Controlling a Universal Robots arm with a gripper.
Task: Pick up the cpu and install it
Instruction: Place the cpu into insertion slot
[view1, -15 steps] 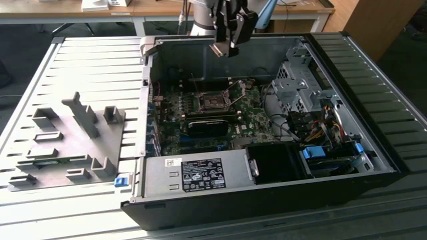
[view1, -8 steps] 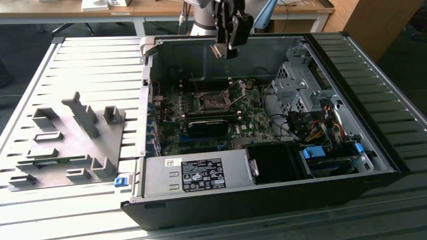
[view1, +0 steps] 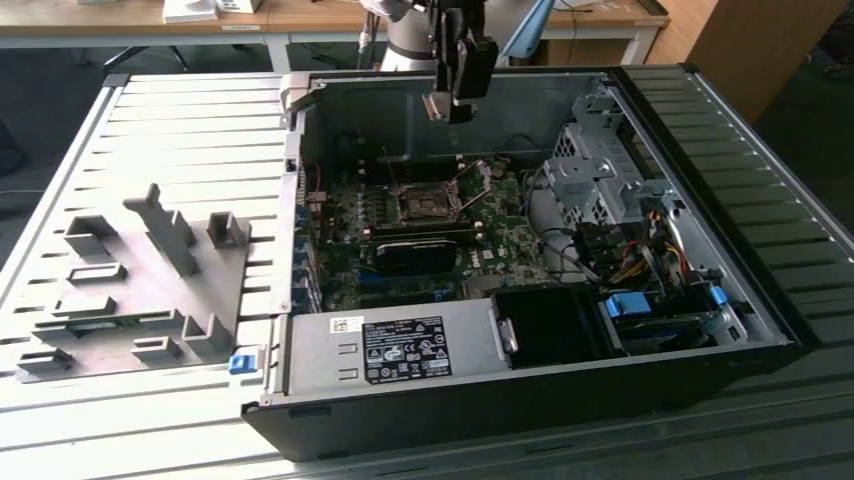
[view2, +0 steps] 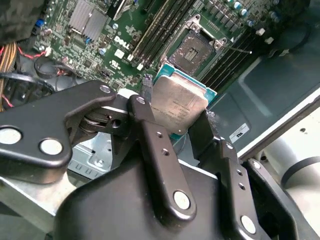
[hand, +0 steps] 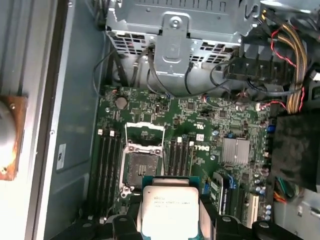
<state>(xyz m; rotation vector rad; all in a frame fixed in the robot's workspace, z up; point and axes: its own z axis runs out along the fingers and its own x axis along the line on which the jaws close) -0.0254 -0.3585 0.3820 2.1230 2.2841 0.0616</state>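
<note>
My gripper (view1: 449, 104) hangs above the open computer case (view1: 787, 330), shut on the cpu (view1: 435, 105). In both wrist views the cpu (view2: 177, 104) (hand: 167, 209) is a flat square chip with a silvery metal top and a thin green rim, clamped by its edges between the two black fingers (view2: 150, 135). Below it on the green motherboard (hand: 200, 125) lies the open socket (hand: 141, 167) (view2: 192, 50) (view1: 430, 207), its metal frame flipped up and its wire lever released. The chip floats clear of the socket, not touching the board.
Memory slots (hand: 107, 160) flank the socket. A metal drive cage (view1: 594, 175) and bundled cables (view1: 641, 250) crowd the case on the exterior view's right. A power supply (view1: 387, 350) sits at the case's front. Grey plastic fixture blocks (view1: 134, 270) stand on the slatted table.
</note>
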